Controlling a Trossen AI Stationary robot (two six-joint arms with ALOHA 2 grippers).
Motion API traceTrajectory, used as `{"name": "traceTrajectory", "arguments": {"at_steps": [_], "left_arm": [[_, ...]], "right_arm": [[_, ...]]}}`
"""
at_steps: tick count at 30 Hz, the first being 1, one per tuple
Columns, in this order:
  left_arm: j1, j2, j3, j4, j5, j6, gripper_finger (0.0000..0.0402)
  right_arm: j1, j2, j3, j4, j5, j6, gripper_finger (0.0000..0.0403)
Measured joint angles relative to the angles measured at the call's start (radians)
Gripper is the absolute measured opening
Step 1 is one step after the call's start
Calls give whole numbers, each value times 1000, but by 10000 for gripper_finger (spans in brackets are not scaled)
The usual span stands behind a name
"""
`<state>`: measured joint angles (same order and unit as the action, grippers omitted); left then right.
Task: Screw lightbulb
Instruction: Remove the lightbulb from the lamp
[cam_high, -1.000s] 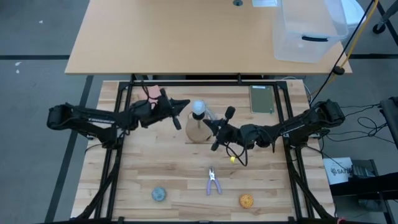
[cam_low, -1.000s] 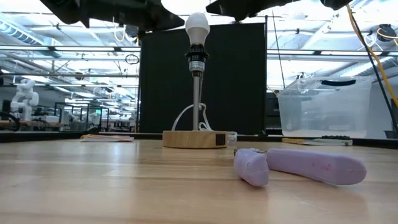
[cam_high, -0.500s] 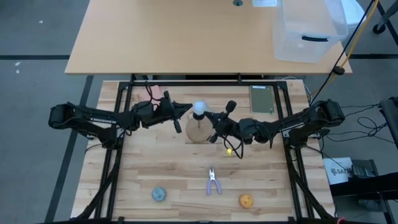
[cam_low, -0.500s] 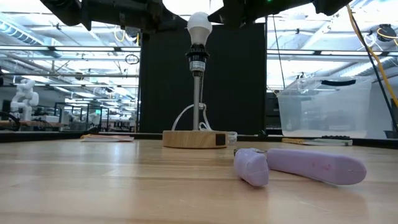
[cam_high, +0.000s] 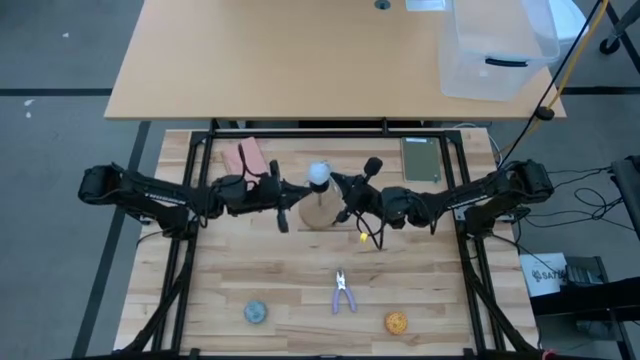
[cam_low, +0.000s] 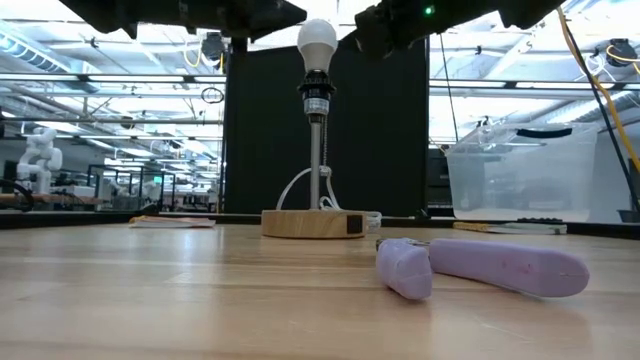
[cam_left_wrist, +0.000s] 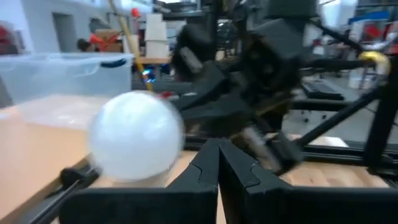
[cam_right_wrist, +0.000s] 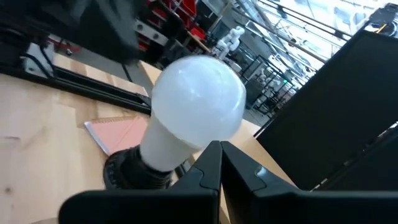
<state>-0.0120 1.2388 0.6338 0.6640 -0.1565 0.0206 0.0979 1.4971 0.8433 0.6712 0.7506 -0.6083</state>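
Observation:
The white lightbulb (cam_high: 318, 175) sits upright with its base in the black socket (cam_low: 316, 95) of a thin pole on a round wooden stand (cam_low: 310, 222). My left gripper (cam_high: 300, 188) is shut, level with the bulb on its left side; the bulb shows in the left wrist view (cam_left_wrist: 137, 137) to the left of the fingertips. My right gripper (cam_high: 336, 183) is shut on the bulb's right side, and its fingertips (cam_right_wrist: 214, 149) point at the bulb (cam_right_wrist: 196, 109) from close by. In the low view a gap shows between the right gripper (cam_low: 362, 25) and the bulb (cam_low: 318, 40).
Purple pliers (cam_high: 343, 292) lie toward the near edge, with a blue-grey ball (cam_high: 256, 312) and an orange ball (cam_high: 396, 322) beside them. A pink notebook (cam_high: 250, 155) and a green-grey pad (cam_high: 420, 158) lie at the far side. A clear bin (cam_high: 495, 50) stands on the table behind.
My right gripper has moved toward the table's far edge and down, closing in on the bulb from its right. My left gripper has drawn a little toward the near edge, uncovering the pink notebook. The bulb and stand have stayed in place.

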Motion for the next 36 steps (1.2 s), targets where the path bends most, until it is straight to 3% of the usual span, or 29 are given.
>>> {"name": "traceTrajectory", "arguments": {"at_steps": [4, 10, 13, 18, 25, 36], "left_arm": [[-43, 0, 0, 13, -35, 60, 0], [-67, -7, 0, 90, -265, 173, 0], [-34, -8, 0, 109, -307, 171, 0], [50, -8, 0, 54, -288, 82, 0], [110, 6, 0, 6, -117, -16, 0], [77, 13, 0, 1, -127, -20, 0]], "right_arm": [[-15, 0, 0, 2, 9, 1, 0], [17, 0, 0, 1, 2, 11, 0], [44, 0, 0, -10, -6, 16, 0], [63, 0, 0, 12, -121, 17, 0], [29, 0, 0, 58, -124, 16, 0], [-4, -2, 0, 51, -109, 19, 0]]}}
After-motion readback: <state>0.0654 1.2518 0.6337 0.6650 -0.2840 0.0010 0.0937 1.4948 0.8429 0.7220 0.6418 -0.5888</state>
